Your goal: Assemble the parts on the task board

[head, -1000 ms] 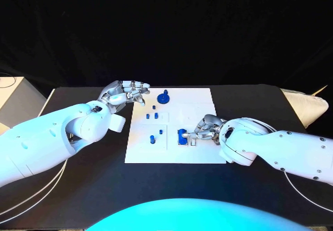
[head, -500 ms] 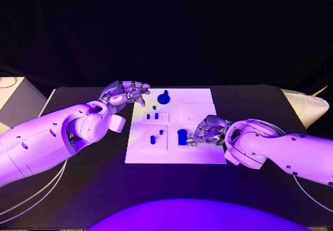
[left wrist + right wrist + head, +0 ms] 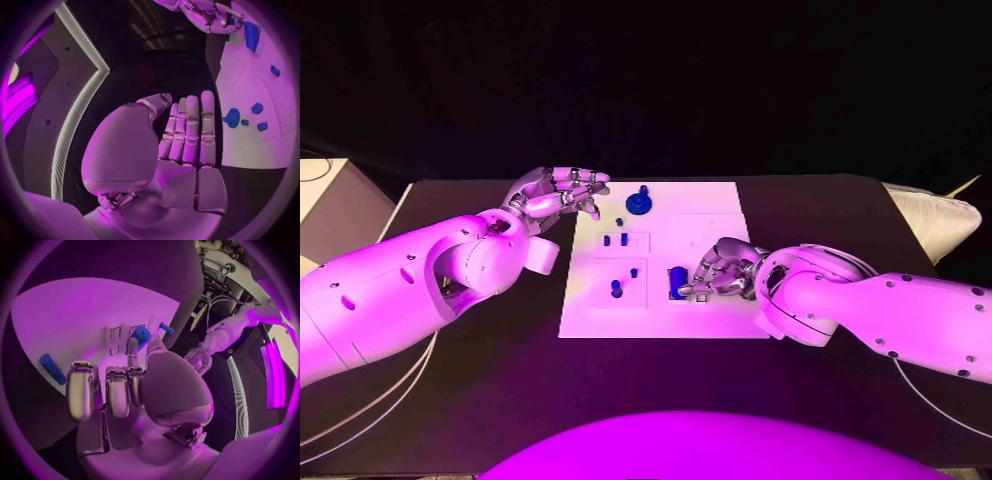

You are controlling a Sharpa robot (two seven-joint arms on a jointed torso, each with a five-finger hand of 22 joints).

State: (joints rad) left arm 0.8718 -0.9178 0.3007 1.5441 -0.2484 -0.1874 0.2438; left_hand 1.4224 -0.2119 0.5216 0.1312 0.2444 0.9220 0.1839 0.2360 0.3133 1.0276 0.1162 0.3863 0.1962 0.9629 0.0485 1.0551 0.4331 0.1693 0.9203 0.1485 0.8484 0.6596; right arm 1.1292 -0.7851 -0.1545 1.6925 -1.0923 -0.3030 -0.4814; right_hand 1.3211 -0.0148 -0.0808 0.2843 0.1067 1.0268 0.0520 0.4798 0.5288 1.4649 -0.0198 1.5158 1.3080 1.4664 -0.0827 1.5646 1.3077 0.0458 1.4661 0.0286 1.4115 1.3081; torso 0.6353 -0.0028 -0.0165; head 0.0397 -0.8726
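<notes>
The white task board [image 3: 718,225] lies in the middle of the black table. A blue round part [image 3: 640,203] stands near its far edge, and several small blue pegs [image 3: 616,289] stand on its left half. A long blue block [image 3: 678,283] lies near the front. My right hand [image 3: 718,272] is just right of that block with its fingers curled in and nothing between them; the block [image 3: 51,369] lies beside the fingertips [image 3: 81,371]. My left hand [image 3: 560,195] hovers at the board's far left corner, its fingers [image 3: 190,130] partly open and holding nothing.
A pale box [image 3: 329,205] stands off the table's left edge and a light cushion-like thing [image 3: 935,222] at its right edge. Bare black table [image 3: 473,370] lies in front of the board and to both sides.
My right hand has shifted slightly left, closer against the long blue block. The left hand has stayed at the board's far left corner.
</notes>
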